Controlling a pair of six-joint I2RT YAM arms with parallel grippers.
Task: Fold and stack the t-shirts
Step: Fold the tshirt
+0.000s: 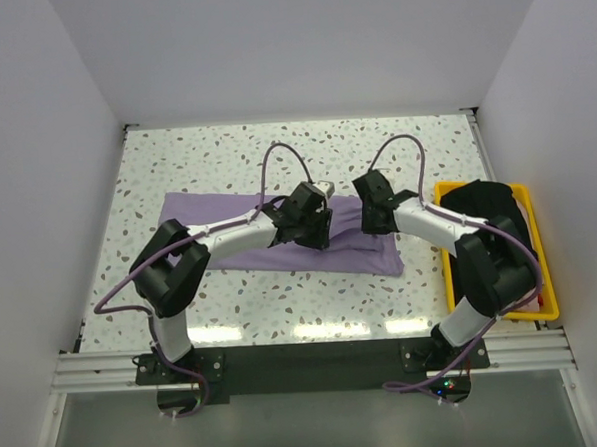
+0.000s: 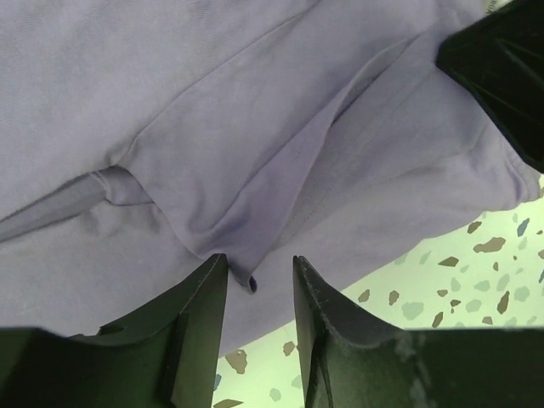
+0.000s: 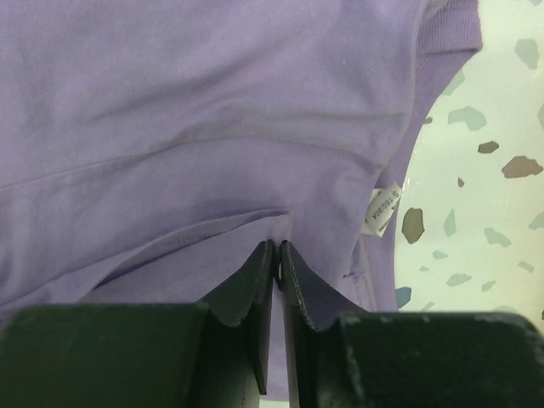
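lavender t-shirt (image 1: 213, 210) is laid out flat as a long band across the middle of the speckled tabletop (image 1: 225, 157), from the left half toward the right. its right end sits a little closer to the near edge and stops short of the yellow bin (image 1: 548, 281). the bin is set along the right edge, toward the near right corner. black t-shirt (image 1: 488, 209) is bundled inside it, heaped at the far end and partly covered by the right arm. both arms are reached inward over the lavender cloth, and the two claws are lowered close together near the shirt's middle, right of centre. left claw (image 1: 314, 228) is seen from its wrist view with fingers (image 2: 200, 306) parted. a raised fold of lavender cloth runs down into the gap between them, and bare tabletop shows just beyond the hem at lower right. right claw (image 1: 376, 219) is seen from its wrist view (image 3: 278, 255) with fingers pressed together to a thin slit. creases in the cloth are drawn toward the tips, and a sliver of lavender is pinched there. a small white neck label (image 3: 381, 210) is seen just right of that claw, beside the ribbed collar, with speckled tabletop beyond it. whether the left fingers are pressing the fold cannot be told.
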